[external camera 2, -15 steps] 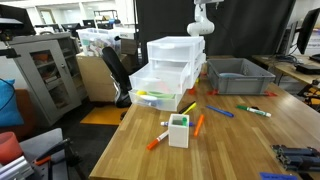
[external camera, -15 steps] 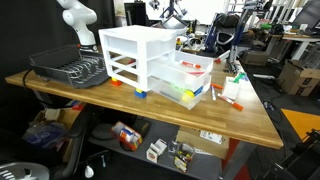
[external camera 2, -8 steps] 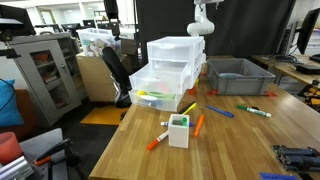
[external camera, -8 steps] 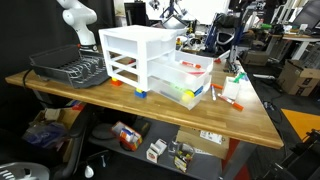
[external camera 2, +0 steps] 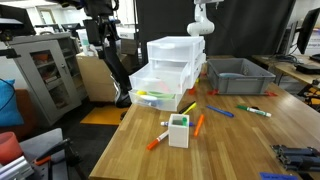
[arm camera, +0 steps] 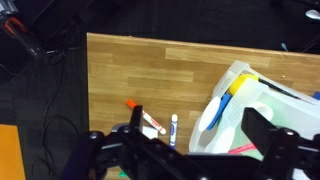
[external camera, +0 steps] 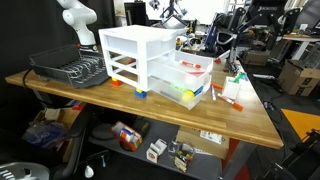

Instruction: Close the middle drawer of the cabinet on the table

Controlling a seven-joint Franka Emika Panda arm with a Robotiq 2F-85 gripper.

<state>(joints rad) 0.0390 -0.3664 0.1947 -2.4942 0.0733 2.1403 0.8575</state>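
The white three-tier cabinet (external camera: 140,55) stands on the wooden table (external camera: 120,100) in both exterior views (external camera 2: 175,60). Its middle drawer (external camera: 193,68) is pulled out, with something orange-red inside; it also shows in an exterior view (external camera 2: 160,78). The bottom drawer (external camera: 180,93), holding green and yellow things, is pulled out further. My gripper (external camera 2: 102,35) hangs high in the air off the drawer-front side of the cabinet, apart from it. In the wrist view its fingers (arm camera: 195,140) are spread wide and empty, above the open drawers (arm camera: 250,105) and the table (arm camera: 150,70).
A black wire dish rack (external camera: 70,68) stands beside the cabinet. A grey bin (external camera 2: 238,75) is behind it. A white pen cup (external camera 2: 179,130) and loose markers (external camera 2: 200,122) lie in front of the drawers; markers (arm camera: 150,122) also show below the gripper.
The dark gripper has come into view at the top of both exterior views, on the drawer-front side. The cabinet and drawers have not moved.
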